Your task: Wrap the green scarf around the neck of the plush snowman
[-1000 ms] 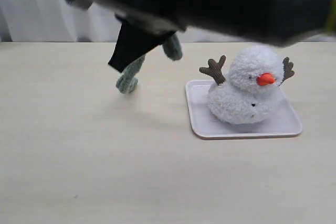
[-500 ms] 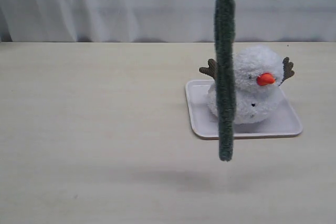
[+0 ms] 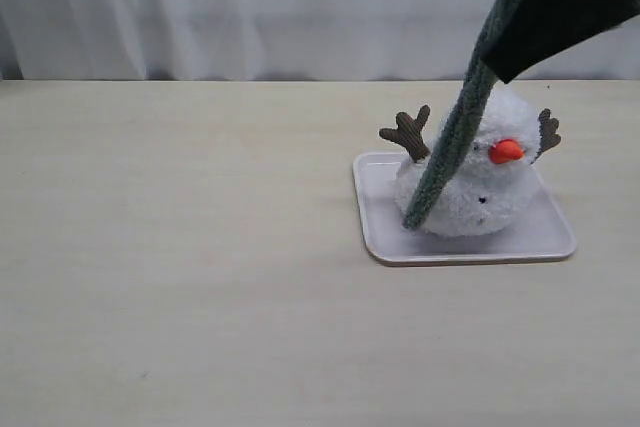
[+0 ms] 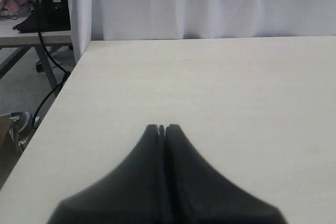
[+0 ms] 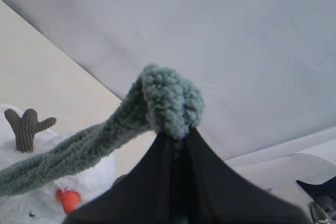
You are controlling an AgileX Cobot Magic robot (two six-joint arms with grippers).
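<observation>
With green scarf (image 3: pixel 450 147) pinched endwise in the closed right gripper (image 5: pixel 176 134), its tail should be laid into the neck crease of the plush snowman (image 3: pixel 475 209) before circling.

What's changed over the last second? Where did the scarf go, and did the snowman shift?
The right gripper, still shut on the green scarf, swung it from left of the plush snowman across to its upper right. Half a second ago the scarf hung straight down in front of the snowman; now it slants, with its loose end in front of the body. Nothing was let go. The snowman and the white tray stayed put.
</observation>
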